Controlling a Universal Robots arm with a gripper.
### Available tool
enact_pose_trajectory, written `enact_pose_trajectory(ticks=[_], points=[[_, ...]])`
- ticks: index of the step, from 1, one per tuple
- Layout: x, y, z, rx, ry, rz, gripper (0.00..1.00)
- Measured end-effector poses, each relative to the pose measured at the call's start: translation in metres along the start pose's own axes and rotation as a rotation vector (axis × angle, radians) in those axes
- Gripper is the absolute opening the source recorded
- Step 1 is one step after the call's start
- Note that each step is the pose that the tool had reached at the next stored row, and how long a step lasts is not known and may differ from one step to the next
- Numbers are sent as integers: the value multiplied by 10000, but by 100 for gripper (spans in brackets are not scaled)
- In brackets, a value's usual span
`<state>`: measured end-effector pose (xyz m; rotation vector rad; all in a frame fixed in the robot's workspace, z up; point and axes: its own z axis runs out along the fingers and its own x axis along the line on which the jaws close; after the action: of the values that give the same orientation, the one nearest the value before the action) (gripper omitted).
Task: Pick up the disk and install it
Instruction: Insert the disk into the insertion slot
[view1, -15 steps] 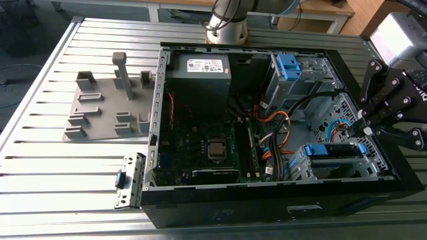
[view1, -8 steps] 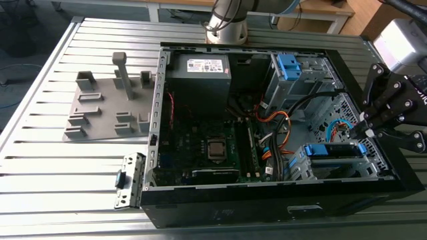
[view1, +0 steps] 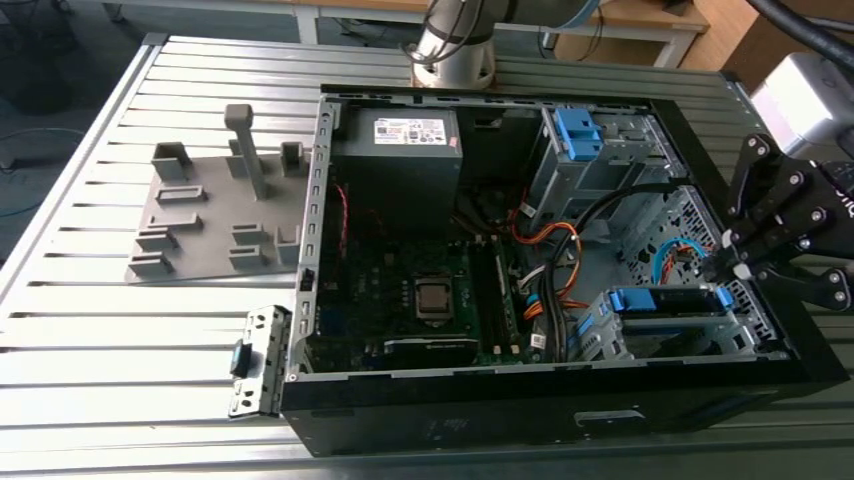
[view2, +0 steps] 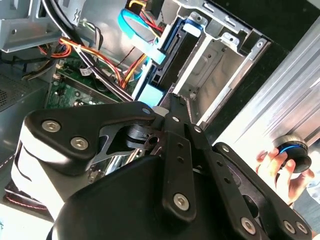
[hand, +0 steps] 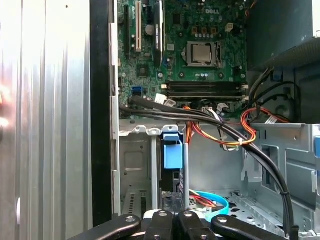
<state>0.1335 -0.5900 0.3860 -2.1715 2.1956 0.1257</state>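
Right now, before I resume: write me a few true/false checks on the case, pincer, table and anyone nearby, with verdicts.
1. The computer case lies open with its motherboard showing. True.
2. The pincer hangs over the grey holder on the exterior view's left. False: the pincer is at the exterior view's right, above the drive bay.
3. A hand holds a round black-and-blue object beside the case. True.
4. A cooler covers the processor. False: the processor sits bare.
5. The case rests on a wooden table. False: the table is ribbed metal.
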Motion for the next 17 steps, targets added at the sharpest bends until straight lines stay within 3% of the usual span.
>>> enact_pose_trajectory(ticks=[14,17], points=[[-20,-207,98,-33,2,3,11],[-22,-224,102,-34,3,3,11]])
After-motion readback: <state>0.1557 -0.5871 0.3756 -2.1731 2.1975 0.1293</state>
